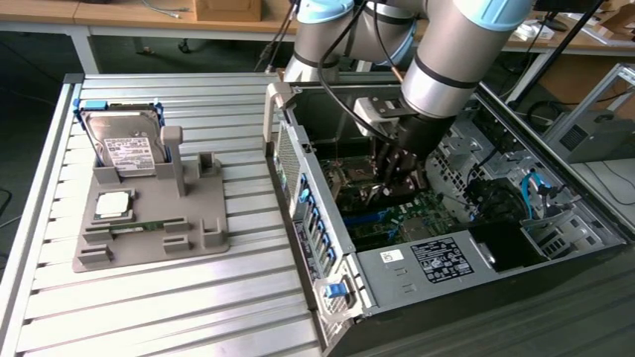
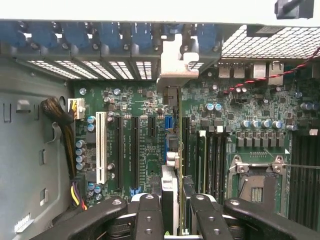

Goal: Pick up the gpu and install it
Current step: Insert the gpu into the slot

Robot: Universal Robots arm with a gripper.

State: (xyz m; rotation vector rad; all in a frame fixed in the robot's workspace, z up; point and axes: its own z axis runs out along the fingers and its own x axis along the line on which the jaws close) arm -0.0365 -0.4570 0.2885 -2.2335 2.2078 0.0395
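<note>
Arm: the Universal Robots arm reaches down from the top of the exterior view into the open computer case.
Gripper: the gripper sits low inside the case, just above the motherboard.
Fingers: in the wrist view the black fingers stand on either side of a thin card seen edge-on and pinch it between them; they are neither spread wide nor pressed together.
gpu: the gpu is held in the gripper, standing on edge over the motherboard, its silver bracket up against the rear wall of the case near the blue slot latches.
gpu position: it lines up with the expansion slots, between the long black slots and the memory slots; whether its edge is seated in a slot, cannot tell.
White slot: a white expansion slot lies beyond the black ones, apart from the card.
CPU socket: an open socket lies beyond the memory slots, away from the card.
Fixture: a grey holder rests on the slatted metal table, to the exterior view's left of the case.
Hard drive: a silver hard drive with a white label stands upright in the holder.
Other parts: a square chip and a narrow green memory stick lie flat on the holder.
Power supply: a labelled unit sits at the near end of the case.
</note>
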